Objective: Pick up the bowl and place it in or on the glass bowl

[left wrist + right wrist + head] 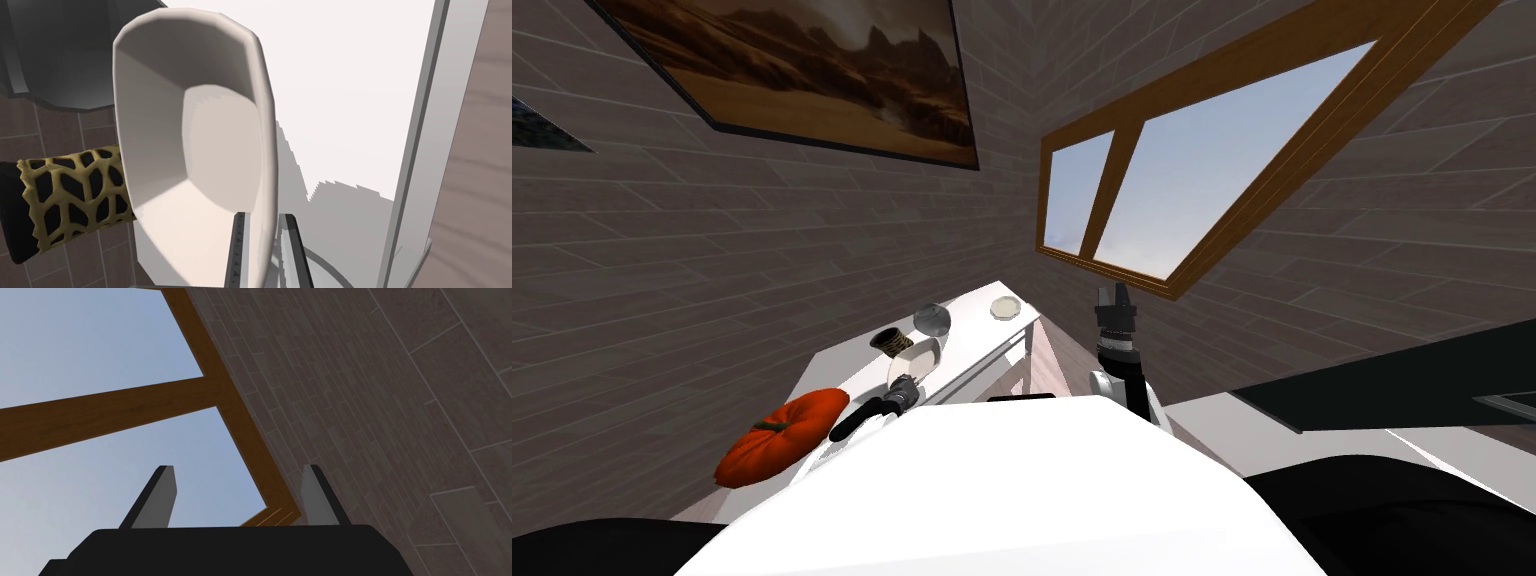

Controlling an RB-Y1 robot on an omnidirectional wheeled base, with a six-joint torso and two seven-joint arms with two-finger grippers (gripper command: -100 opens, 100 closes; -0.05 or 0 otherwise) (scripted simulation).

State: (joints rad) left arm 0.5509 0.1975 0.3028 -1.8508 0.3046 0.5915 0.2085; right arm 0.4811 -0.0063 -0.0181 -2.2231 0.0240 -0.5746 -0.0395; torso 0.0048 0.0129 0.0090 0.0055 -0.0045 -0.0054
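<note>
On the table [974,328], toward its near end, my left gripper [265,242] was pinching the bowl [914,362] by its rim. One finger lay inside the wall and one outside, both pressed against it. The bowl was white and tipped up on edge, its hollow facing back along my hand. I could not tell whether its lower edge was clear of the tabletop.

The glass bowl [933,320] stood at about 1 o'clock from the bowl, near it and a little farther along the table. A woven cup [892,342] sat at 10 o'clock, just beside the bowl, and an orange pumpkin [780,438] lay at 8 o'clock. A small dish [1004,308] was well apart, at the far end.

My right gripper [235,498] was raised at 3 o'clock, off the table, with its fingers spread and nothing between them.

I judged the pick done and the carry in hand. The next move called for a short reach toward 1 o'clock, high enough to clear the glass rim. I would then need to turn the wrist so the bowl came level over the glass bowl. The woven cup was close on one side, so the swing needed to stay away from it. The rim grip was thin, so any turning had to be slow before I let go.
</note>
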